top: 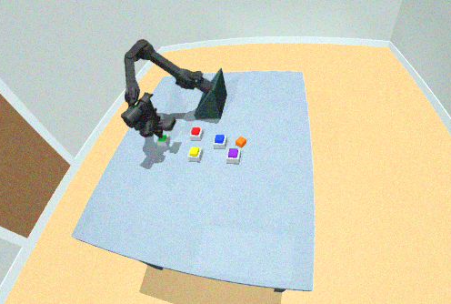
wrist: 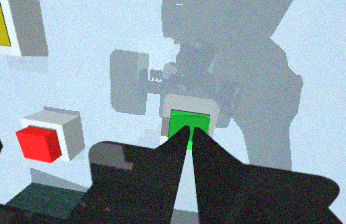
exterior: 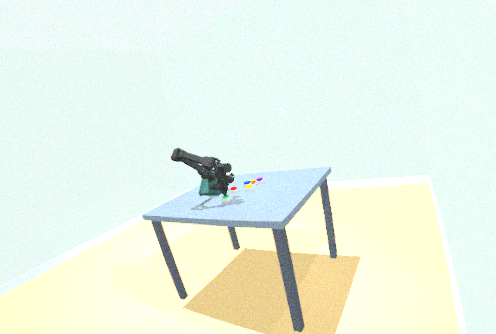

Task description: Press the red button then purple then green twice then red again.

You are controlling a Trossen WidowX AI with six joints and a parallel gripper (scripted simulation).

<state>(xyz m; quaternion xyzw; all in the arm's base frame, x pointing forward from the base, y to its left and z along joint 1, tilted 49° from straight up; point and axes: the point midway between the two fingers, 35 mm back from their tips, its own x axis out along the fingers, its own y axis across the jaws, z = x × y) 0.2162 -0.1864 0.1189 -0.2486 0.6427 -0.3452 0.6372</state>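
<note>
My gripper (top: 161,136) (exterior: 225,194) (wrist: 190,131) is shut with nothing between its fingers and points down. Its tips are at the green button (top: 163,138) (exterior: 225,197) (wrist: 182,121), over the cap in the wrist view. Whether they touch it or the cap is pushed down, I cannot tell. The red button (top: 195,131) (exterior: 233,188) (wrist: 39,145) is raised in its white housing, left of the fingers in the wrist view. The purple button (top: 233,153) (exterior: 259,179) stands farther off, outside the wrist view.
A yellow button (top: 194,151) (exterior: 249,186) (wrist: 0,25) and a blue button (top: 219,138) (exterior: 247,183) stand between green and purple. An orange block (top: 241,141) lies near the blue and purple buttons. The dark green arm base (top: 215,102) (exterior: 208,187) stands behind the red button.
</note>
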